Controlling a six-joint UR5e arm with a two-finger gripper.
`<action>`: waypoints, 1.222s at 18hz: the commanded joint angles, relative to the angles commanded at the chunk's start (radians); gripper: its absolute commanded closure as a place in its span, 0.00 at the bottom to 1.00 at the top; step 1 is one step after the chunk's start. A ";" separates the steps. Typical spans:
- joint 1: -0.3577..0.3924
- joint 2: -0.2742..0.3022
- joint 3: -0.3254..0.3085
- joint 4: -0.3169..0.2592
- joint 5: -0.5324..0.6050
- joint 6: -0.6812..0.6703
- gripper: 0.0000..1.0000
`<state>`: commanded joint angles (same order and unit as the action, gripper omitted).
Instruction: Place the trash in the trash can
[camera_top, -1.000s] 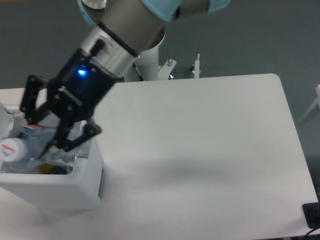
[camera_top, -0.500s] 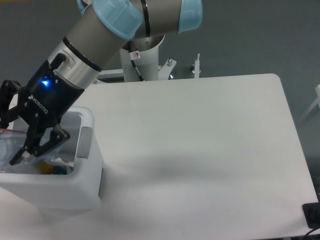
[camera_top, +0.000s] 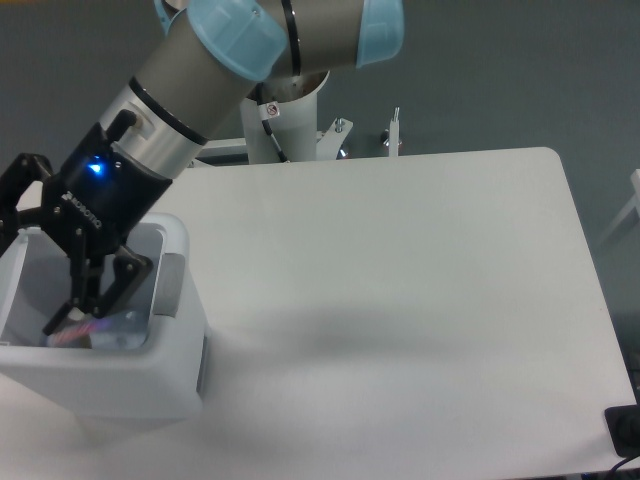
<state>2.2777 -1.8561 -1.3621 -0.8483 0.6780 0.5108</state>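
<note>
The trash can (camera_top: 110, 375) is a white bin with a grey side panel, standing at the table's front left corner with its top open. Inside it, near the bottom, lies a piece of trash (camera_top: 92, 335) showing a pink and blue label; it looks like the clear bottle. I cannot make out the small wrapper for certain. My gripper (camera_top: 32, 282) hangs over the can's opening, tilted down to the left. It is open, its black fingers (camera_top: 98, 290) spread wide, and nothing sits between them.
The arm's white base post (camera_top: 290, 125) and small metal brackets (camera_top: 392, 135) stand at the table's far edge. A dark object (camera_top: 625, 430) sits at the front right corner. The table (camera_top: 400, 280) is white.
The bottle has left the fingers and now lies lower inside the can. The gripper has moved down slightly and its fingers stand wider apart over the opening.
</note>
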 joint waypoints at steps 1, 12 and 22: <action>0.021 -0.002 -0.011 0.000 0.000 0.000 0.04; 0.350 -0.014 -0.157 -0.005 0.002 0.014 0.00; 0.513 -0.098 -0.091 -0.056 0.223 0.143 0.00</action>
<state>2.7903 -1.9541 -1.4530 -0.9047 0.9015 0.6533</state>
